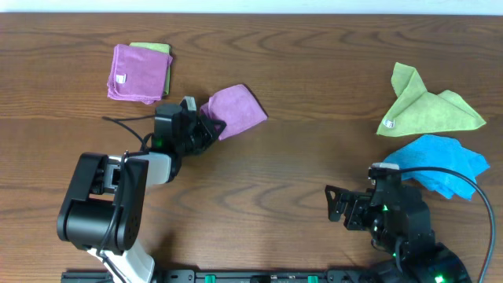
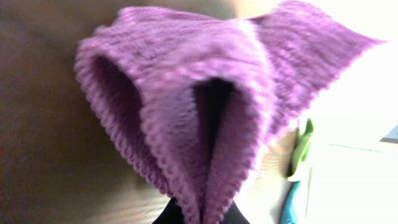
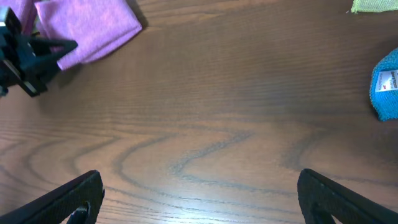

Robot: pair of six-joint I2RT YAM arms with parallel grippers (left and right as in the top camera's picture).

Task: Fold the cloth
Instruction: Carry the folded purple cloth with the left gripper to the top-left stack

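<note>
purple cloth (image 2: 205,112), apparently doubled at its edge, sits pinched in left gripper (image 1: 211,127) over brown wood-grain table (image 1: 314,165), long axis pointing rightward; right gripper (image 3: 202,194) spread wide.

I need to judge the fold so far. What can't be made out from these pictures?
Left wrist: the held purple cloth, blurred and close, covers the fingertips of the left gripper.
Overhead: the folded purple cloth hides most of the stacked green cloth under it.
Right wrist: the blue cloth is cut off by the right edge, the loose green cloth by the top edge.
</note>
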